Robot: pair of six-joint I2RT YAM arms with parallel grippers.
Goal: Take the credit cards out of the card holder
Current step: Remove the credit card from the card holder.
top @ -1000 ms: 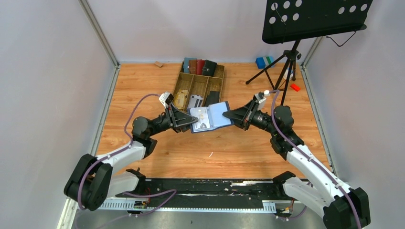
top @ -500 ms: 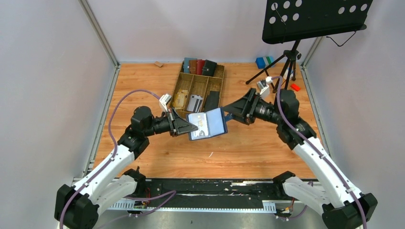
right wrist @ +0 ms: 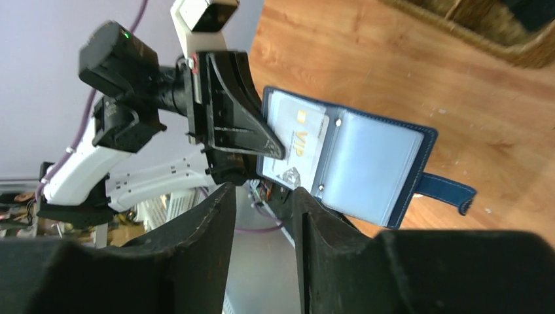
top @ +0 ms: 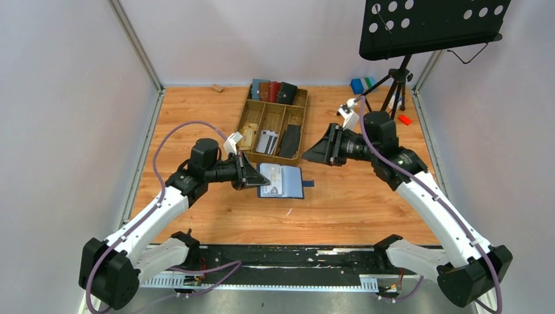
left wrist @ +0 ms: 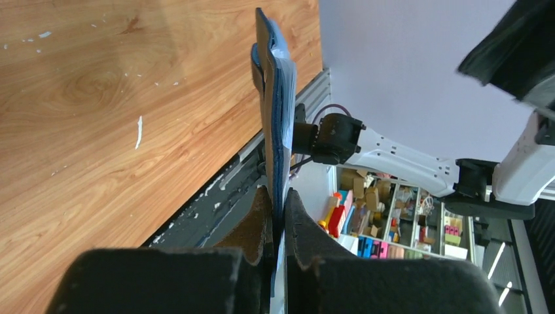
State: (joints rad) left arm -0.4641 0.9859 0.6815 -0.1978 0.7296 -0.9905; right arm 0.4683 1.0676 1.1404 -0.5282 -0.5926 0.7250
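The navy-blue card holder (top: 283,182) hangs open over the table's middle, its side tab (top: 308,184) pointing right. My left gripper (top: 255,178) is shut on its left edge. In the left wrist view the holder (left wrist: 275,98) is edge-on between the closed jaws (left wrist: 280,199). In the right wrist view the holder (right wrist: 373,163) shows a white credit card (right wrist: 298,139) with gold "VIP" print in its left pocket. My right gripper (top: 313,152) is open and empty, up and to the right of the holder, and shows in its own view (right wrist: 262,196).
A wooden divided tray (top: 262,119) behind the holder contains grey-white cards (top: 267,140), a tan card (top: 247,136) and a black holder (top: 290,140). Teal, brown, red and black holders (top: 273,91) stand at its far end. A music stand tripod (top: 386,98) is at the back right.
My right gripper has opened and let go of the holder. My left gripper has come down with the holder, which now hangs flatter with its tab showing.
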